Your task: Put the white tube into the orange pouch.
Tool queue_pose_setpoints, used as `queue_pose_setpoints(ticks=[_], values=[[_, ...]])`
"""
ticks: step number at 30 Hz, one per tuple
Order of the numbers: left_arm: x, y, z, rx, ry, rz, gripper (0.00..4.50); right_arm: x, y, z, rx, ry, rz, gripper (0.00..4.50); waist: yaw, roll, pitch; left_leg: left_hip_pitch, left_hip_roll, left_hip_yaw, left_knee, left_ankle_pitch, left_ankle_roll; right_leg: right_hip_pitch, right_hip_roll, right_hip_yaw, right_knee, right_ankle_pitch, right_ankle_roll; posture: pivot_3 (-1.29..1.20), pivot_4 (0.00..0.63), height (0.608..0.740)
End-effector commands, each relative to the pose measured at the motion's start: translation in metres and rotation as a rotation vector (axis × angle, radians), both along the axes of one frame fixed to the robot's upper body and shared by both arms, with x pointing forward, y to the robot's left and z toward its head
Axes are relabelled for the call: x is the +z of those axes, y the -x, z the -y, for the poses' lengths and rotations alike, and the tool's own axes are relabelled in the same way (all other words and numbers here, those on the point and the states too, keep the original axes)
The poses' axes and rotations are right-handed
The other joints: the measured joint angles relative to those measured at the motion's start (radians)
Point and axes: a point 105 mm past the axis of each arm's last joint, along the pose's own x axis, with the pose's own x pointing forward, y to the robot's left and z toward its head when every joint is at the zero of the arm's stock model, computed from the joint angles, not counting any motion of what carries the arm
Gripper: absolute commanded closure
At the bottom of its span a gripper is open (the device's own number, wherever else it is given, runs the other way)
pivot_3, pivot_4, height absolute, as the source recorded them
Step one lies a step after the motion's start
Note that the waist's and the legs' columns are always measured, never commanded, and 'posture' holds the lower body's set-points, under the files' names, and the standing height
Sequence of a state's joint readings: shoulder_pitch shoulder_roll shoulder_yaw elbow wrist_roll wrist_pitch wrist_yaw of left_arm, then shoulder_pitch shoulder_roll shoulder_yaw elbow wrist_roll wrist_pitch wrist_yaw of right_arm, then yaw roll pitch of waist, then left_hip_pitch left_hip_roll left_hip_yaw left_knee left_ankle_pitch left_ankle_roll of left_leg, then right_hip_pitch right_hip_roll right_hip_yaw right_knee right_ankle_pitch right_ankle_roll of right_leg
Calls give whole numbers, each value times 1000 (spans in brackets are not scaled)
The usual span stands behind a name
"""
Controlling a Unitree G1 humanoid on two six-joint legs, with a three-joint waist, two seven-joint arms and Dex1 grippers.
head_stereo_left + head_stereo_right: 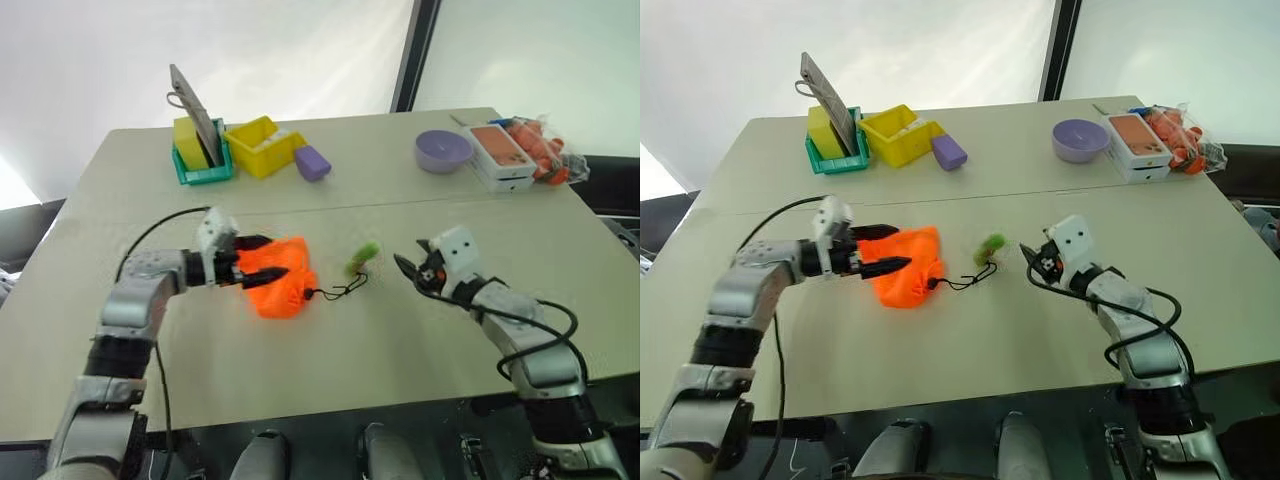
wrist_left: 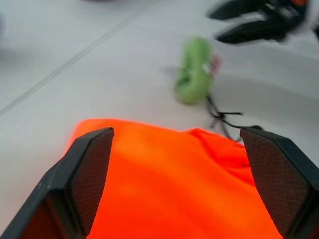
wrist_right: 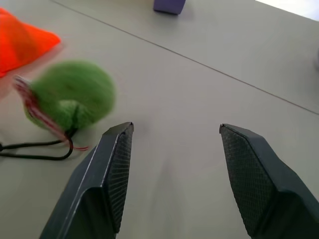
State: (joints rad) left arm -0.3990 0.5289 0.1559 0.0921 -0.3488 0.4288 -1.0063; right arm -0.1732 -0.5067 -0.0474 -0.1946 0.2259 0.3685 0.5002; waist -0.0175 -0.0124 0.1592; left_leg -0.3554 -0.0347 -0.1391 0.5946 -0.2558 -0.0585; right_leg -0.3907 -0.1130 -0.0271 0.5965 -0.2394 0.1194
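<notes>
1. Beige table (image 1: pixel 420 330) with a seam across it, under a pale backdrop.
2. Orange pouch (image 1: pixel 280 280) lies left of centre; its black cord (image 1: pixel 335 292) runs to a green curled fuzzy thing.
3. Left gripper (image 1: pixel 262 257) hovers at the pouch's left side, fingers (image 2: pixel 89 174) spread wide over the fabric, gripping nothing.
4. Right gripper (image 1: pixel 407 268) sits just right of the fuzzy thing, fingers (image 3: pixel 114 169) apart and empty.
5. White tube: I cannot see it (possibly inside the pouch).
6. At the far edge: yellow bin (image 1: pixel 262 147), purple bowl (image 1: pixel 443 150).
</notes>
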Motion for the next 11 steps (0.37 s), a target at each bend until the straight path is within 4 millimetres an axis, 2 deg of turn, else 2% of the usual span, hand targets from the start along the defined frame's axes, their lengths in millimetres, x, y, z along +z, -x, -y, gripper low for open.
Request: queue_pose_setpoints(ticks=[1,3,7,11], values=[[5,6,-45,258,40,51,63,13,13,5,87,-54,46,1570,3,0,0,0,0,0,0,0,0,0,0,0,0,0,0,0,150,740],[1,14,-60,351,56,61,63,10,18,7,110,-83,21,1570,6,0,0,0,0,0,1,0,0,1,0,0,0,0,-1,0,150,740],[-26,30,-87,525,41,15,63,6,20,11,129,-118,-2,1570,10,-1,0,0,0,0,3,0,0,2,0,0,0,-1,-6,0,150,740],[-40,39,-89,587,58,4,63,1,15,8,134,-133,-15,1570,11,-1,-1,0,0,0,3,0,-1,2,-1,0,-1,0,-6,0,150,740]])
